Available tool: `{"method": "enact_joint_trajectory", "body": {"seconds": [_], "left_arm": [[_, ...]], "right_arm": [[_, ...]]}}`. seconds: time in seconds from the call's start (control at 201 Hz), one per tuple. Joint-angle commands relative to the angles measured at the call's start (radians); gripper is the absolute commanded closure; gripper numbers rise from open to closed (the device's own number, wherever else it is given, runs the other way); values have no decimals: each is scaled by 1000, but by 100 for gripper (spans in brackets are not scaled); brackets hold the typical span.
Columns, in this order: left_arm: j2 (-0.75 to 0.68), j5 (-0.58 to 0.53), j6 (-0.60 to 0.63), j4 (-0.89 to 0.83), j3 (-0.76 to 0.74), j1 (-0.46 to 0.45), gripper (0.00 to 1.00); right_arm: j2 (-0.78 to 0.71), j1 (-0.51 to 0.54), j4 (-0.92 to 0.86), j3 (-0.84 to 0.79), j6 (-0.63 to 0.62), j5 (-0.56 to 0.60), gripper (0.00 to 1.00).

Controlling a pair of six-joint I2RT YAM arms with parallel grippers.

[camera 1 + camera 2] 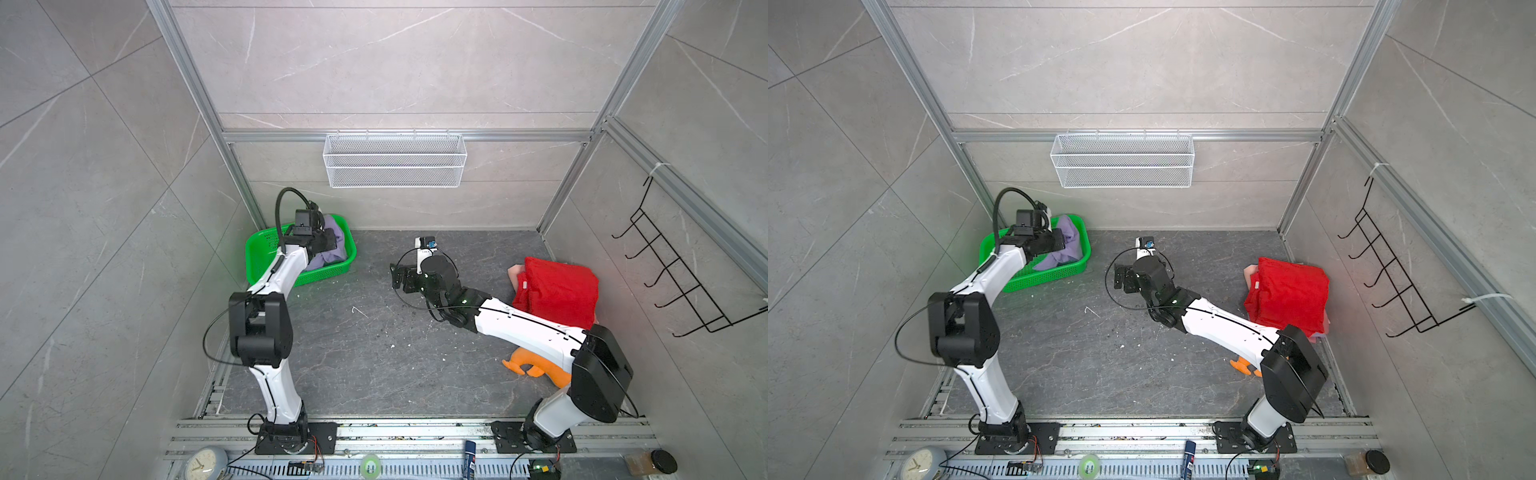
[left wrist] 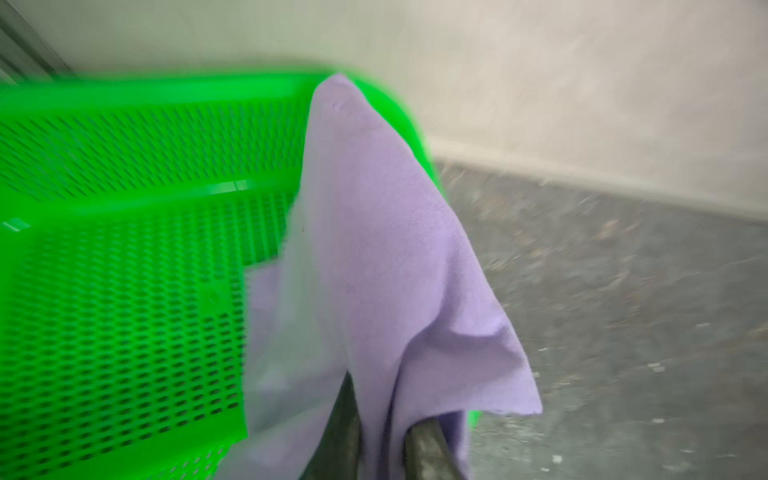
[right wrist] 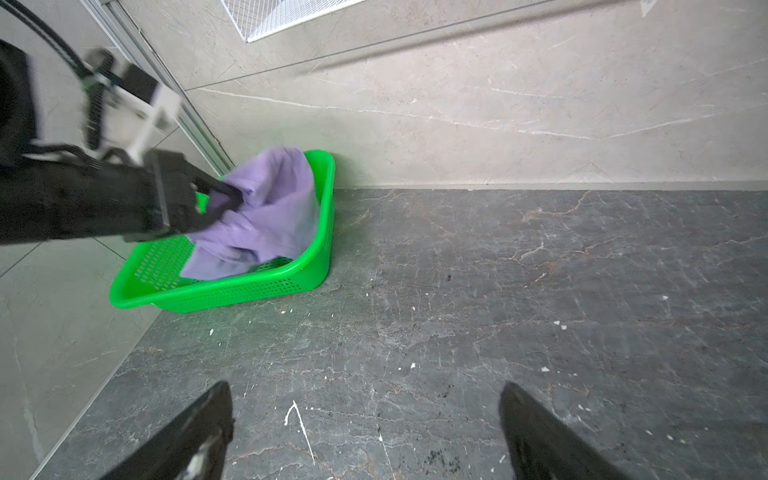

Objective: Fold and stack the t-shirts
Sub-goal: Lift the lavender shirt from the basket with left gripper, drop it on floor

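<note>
The lavender t-shirt (image 3: 274, 208) sits bunched in the green perforated basket (image 3: 208, 297) at the tabletop's far left corner. Its long axis rises from the basket's floor on the near side to a peak held up near the far rim. The left pincer (image 3: 224, 199) is clamped on a fold of it, with cloth pinched between the fingers (image 2: 340, 419) in the left wrist view. The side that shows is plain. The right pincer (image 3: 365, 386) hangs over the middle of the tabletop with its jaws wide apart, holding nothing. Against the right edge the red t-shirt (image 1: 557, 291) lies folded flat on a pink t-shirt (image 1: 515, 272). A small white tag (image 1: 524, 285) shows at its left side, too small to read.
</note>
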Motion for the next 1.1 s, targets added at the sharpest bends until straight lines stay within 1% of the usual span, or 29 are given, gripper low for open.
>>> {"method": "enact_joint_trajectory", "body": {"seconds": [0.0, 0.144, 0.249, 0.363, 0.438, 0.548, 0.567, 0.587, 0.652, 0.697, 0.712, 0.737, 0.757, 0.841, 0.881, 0.946, 1.02, 1.09], "left_arm": [[-225, 55, 14, 25, 8, 1, 100], [-411, 97, -17, -132, 9, -24, 100], [-517, 176, -78, -238, 0, -53, 100], [-598, 268, -169, -328, -53, -102, 100], [-628, 293, -225, -374, -102, -154, 100], [-631, 248, -285, -385, -194, -276, 99], [-623, 240, -293, -382, -208, -300, 97], [-611, 236, -297, -376, -220, -322, 93], [-552, 238, -305, -360, -244, -362, 67], [-504, 237, -298, -354, -245, -365, 56], [-491, 231, -294, -350, -243, -365, 50], [-466, 206, -288, -351, -237, -365, 40], [-446, 170, -284, -363, -227, -365, 36], [-388, -3, -259, -429, -171, -365, 34], [-382, -47, -259, -429, -168, -365, 33], [-390, -59, -260, -413, -185, -365, 33], [-417, -40, -260, -399, -231, -365, 33], [-450, -23, -268, -398, -291, -369, 34]], "right_arm": [[-81, -3, -13, 3, -28, 5, 0], [-182, -3, -50, -29, -51, 32, 0], [-268, -4, -89, -60, -69, 56, 0], [-366, -4, -144, -101, -81, 80, 0], [-421, -5, -204, -116, -84, 108, 0], [-479, -5, -295, -138, -74, 154, 0], [-485, -4, -307, -142, -71, 162, 0], [-492, -4, -318, -146, -69, 168, 0], [-505, -6, -344, -162, -58, 191, 0], [-509, -6, -358, -169, -48, 196, 0], [-509, -6, -362, -172, -45, 195, 0], [-509, -7, -369, -174, -39, 189, 0], [-509, -6, -373, -175, -33, 181, 0], [-503, -6, -394, -183, -6, 155, 0], [-499, -6, -399, -191, 9, 142, 0], [-486, -5, -414, -202, 20, 121, 0], [-466, -5, -449, -207, 44, 100, 0], [-444, -3, -477, -218, 69, 51, 2]]}}
